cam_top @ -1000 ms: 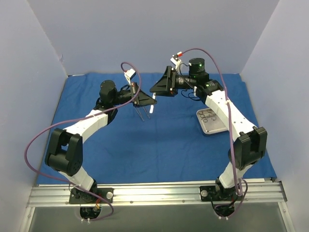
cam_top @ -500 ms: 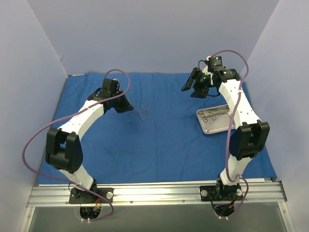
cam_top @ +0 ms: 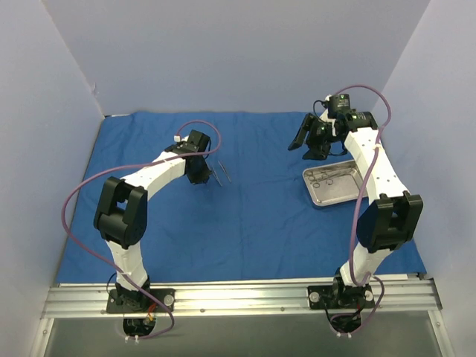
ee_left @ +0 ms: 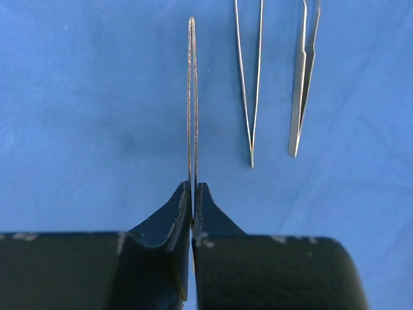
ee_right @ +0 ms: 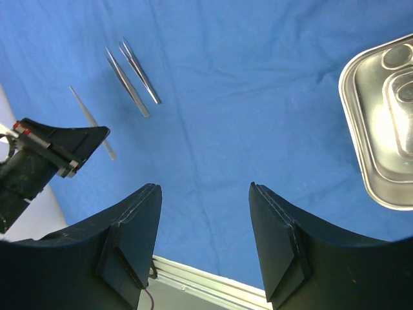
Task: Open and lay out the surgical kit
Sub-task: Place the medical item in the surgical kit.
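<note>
Cloth: large royal-blue cloth wrap (cam_top: 253,223), spread flat.
Tray: shallow rectangular steel tray (cam_top: 333,195), at the cloth's right side.
Left tool (ee_left: 192,194): pinching a thin silver instrument (ee_left: 191,97), probably to lay it beside two silver instruments (ee_left: 250,77) lying mid-cloth.
Right tool (ee_right: 203,187): spread, empty, beyond the tray.

The whole desk (cam_top: 238,338) is taken in by the top external view, which is set high above and behind its near edge and is faced forward and downward toward the far edge. The left wrist view is held very near the blue cloth (ee_left: 77,97) and is directed along the left pincer (ee_left: 192,187) and the held instrument (ee_left: 191,97), with two loose instruments (ee_left: 302,97) seen just beyond. The right wrist view is set higher, is aimed down through the gap of the right pincer (ee_right: 203,187), and is turned toward the left pincer; the steel tray (ee_right: 360,142) is cut off by its right border. The loose instruments are shared by all three views, the steel tray by two.
</note>
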`<state>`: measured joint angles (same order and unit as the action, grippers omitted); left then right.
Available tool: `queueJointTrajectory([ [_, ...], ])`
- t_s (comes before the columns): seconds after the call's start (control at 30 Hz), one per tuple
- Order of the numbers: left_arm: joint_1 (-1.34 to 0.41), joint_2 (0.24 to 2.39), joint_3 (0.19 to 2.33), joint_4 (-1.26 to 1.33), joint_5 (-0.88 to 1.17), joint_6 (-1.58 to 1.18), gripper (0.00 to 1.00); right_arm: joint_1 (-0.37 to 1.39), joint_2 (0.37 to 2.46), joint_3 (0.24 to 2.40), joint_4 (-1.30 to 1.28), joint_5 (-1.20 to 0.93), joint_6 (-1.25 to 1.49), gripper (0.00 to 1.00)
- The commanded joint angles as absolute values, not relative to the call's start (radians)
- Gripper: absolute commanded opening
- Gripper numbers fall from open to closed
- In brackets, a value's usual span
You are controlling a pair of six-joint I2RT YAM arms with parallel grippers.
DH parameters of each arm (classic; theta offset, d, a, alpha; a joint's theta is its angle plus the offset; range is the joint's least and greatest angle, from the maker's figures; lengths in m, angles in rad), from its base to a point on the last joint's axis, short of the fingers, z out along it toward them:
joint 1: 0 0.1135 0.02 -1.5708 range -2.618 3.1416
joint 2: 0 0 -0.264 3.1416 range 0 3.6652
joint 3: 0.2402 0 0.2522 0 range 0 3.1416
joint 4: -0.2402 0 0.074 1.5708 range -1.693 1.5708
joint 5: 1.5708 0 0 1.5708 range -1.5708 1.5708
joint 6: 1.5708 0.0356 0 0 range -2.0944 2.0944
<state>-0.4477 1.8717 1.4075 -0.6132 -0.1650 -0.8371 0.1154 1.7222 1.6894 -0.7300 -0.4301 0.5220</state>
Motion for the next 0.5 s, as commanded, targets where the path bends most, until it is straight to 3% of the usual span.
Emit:
queueJointTrajectory([
  [0.0, -0.454, 1.91, 1.48, -0.647, -0.247, -0.867, 0.02, 0.106, 1.667, 1.68, -0.761, -0.434, 0.5, 0.57],
  [0.47, -0.437, 2.008, 1.534, -0.675, -0.224, -0.891, 0.02, 0.1, 1.675, 1.672, -0.756, -0.442, 0.502, 0.56],
])
